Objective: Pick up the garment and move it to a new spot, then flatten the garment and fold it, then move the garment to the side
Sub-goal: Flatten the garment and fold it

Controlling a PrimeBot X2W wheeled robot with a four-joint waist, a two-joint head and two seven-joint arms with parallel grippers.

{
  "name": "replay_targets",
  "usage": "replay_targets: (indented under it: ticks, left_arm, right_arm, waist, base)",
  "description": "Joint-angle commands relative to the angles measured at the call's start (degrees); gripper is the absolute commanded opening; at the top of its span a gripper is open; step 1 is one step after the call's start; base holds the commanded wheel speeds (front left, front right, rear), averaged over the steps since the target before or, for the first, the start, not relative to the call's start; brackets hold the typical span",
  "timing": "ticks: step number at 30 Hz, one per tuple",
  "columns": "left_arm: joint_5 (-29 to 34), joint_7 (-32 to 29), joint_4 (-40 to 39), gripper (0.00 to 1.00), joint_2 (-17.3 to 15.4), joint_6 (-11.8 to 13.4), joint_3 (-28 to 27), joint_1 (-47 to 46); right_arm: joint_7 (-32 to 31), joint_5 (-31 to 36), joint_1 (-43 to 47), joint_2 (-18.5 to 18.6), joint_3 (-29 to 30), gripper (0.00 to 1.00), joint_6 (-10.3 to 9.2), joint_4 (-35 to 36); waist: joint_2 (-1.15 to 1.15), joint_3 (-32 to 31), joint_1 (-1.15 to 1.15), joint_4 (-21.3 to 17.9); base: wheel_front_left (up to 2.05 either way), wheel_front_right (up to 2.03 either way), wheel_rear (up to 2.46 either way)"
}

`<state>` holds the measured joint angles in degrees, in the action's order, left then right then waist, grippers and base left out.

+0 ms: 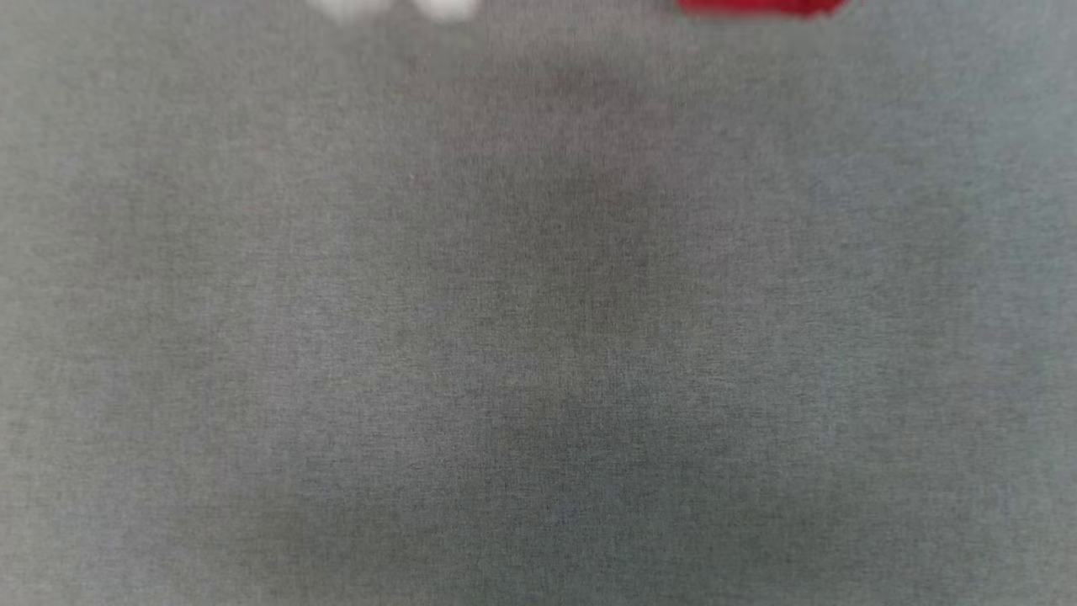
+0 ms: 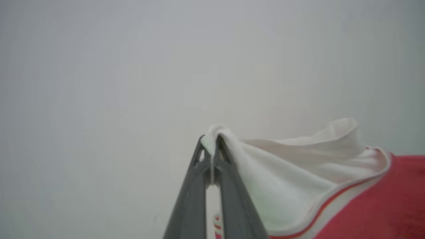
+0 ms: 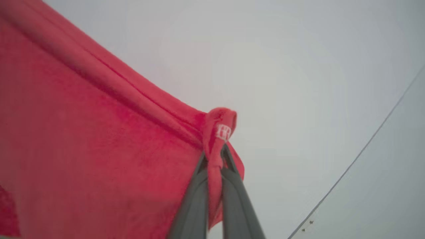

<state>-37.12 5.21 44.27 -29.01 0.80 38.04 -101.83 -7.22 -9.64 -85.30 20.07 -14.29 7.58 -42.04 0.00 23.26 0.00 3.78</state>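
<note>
The garment (image 3: 83, 149) is held lifted, its red edge seen at the far side of the grey tabletop (image 1: 538, 337). Its white sleeve is clamped by the left gripper (image 2: 211, 146), a red corner by the right gripper (image 3: 214, 156). Pick-up seems done; laying down, flattening, folding and setting aside are judged left.

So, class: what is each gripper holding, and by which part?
Both hold the garment: the left gripper pinches a fold of its white sleeve, the right gripper a red hemmed corner.
</note>
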Motion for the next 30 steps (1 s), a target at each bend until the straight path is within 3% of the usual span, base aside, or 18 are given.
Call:
replay_targets:
  ticks: [1,3,7,14,18,23,30]
  left_arm:
    - [0.89,4.25,1.44,0.00,0.04,0.19,-0.89,-1.89]
    - [1.53,8.15,2.65,0.00,0.85,-0.99,-1.26,-2.94]
    - [1.15,9.66,4.68,0.00,1.73,-3.47,-1.74,-0.94]
    - [-0.61,8.44,10.45,0.00,3.52,-7.79,1.65,8.92]
    - [-5.69,3.55,9.98,0.00,4.93,-8.21,4.96,16.18]
    - [-13.77,-8.29,4.73,0.00,2.20,-8.22,9.93,25.99]
    - [-22.84,-20.14,-5.36,0.00,-3.35,-8.14,13.20,38.23]
  right_arm:
    - [4.51,3.04,-1.66,-0.75,1.26,0.00,-0.17,-1.78]
    - [8.99,6.95,-2.69,-1.64,3.38,0.00,-0.17,-5.05]
    - [11.80,10.70,-2.38,-3.77,5.18,0.00,-0.17,-10.40]
    - [12.04,10.88,2.70,-5.67,0.54,0.00,-0.17,-20.95]
    - [11.79,6.53,7.31,-6.91,-3.11,0.00,-0.16,-24.37]
    - [9.62,-0.62,14.39,-7.68,-8.05,0.00,-0.16,-24.39]
    - [3.05,-13.82,25.96,-4.22,-15.52,0.00,-0.16,-14.21]
  waist:
    - [0.00,1.67,0.00,0.25]
    - [0.00,2.23,0.00,0.58]
    - [0.00,2.45,0.00,1.25]
    - [0.00,1.61,0.00,2.94]
    - [0.00,0.44,0.00,3.80]
    - [0.00,-1.83,0.00,4.09]
    - [0.00,-4.55,0.00,4.07]
  base:
    - [0.00,0.00,0.00]
    - [0.00,0.00,0.00]
    - [0.00,0.00,0.00]
    - [0.00,0.00,0.00]
    - [0.00,0.00,0.00]
    - [0.00,0.00,0.00]
    - [0.00,0.00,0.00]
